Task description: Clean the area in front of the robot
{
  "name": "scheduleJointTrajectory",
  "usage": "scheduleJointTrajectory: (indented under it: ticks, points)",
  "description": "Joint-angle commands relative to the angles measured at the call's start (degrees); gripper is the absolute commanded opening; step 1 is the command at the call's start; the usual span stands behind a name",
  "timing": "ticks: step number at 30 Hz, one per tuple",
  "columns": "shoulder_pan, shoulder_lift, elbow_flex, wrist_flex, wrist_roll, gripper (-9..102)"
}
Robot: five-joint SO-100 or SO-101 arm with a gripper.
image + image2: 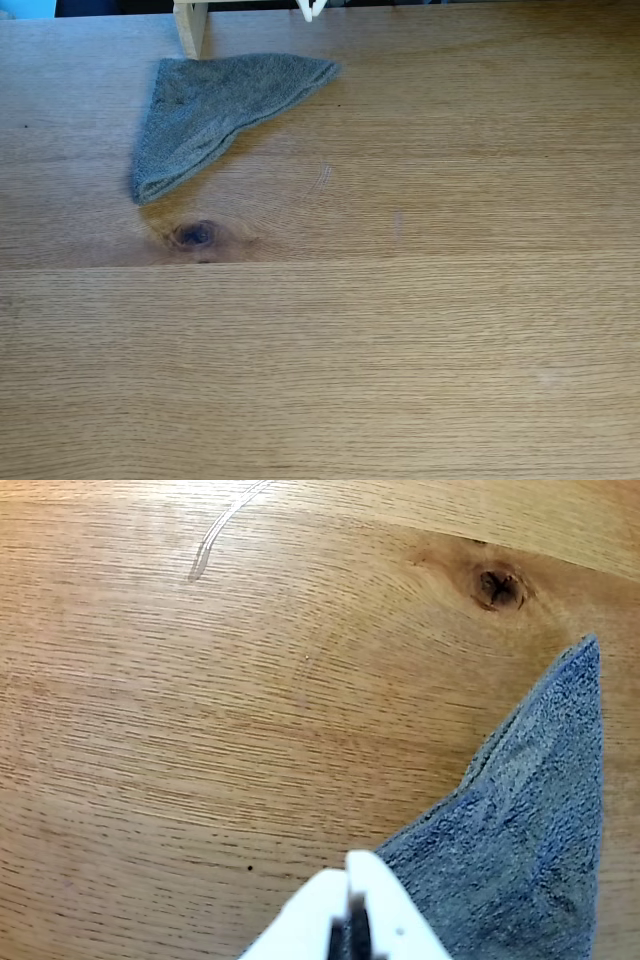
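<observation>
Tabletop (400, 340): light-brown oak-look wood, wide planks, fine straight grain, satin finish with a soft sheen toward the top of the fixed view. 1 dark oval knot (196, 235), left of centre, with swirled grain around it; it also sits at the upper right of the wrist view.

Cloth (215, 105), upper left of the fixed view: grey terry, looped nap, matt, rough texture, folded edge visible. In the wrist view it reads blue-grey, lower right.

Post (190, 28), top of the fixed view: pale bare wood, smooth, matt.

Gripper (350, 920), bottom centre of the wrist view: white plastic, smooth, slightly glossy, dark inner faces.
</observation>
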Motion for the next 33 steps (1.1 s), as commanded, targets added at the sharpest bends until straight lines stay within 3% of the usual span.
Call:
scheduleJointTrajectory:
  ticks: [1, 33]
  points:
    - [0.18, -0.88, 6.33, -1.23, -0.44, 0]
    - [-0.26, -1.93, 6.33, -1.93, -0.18, 0]
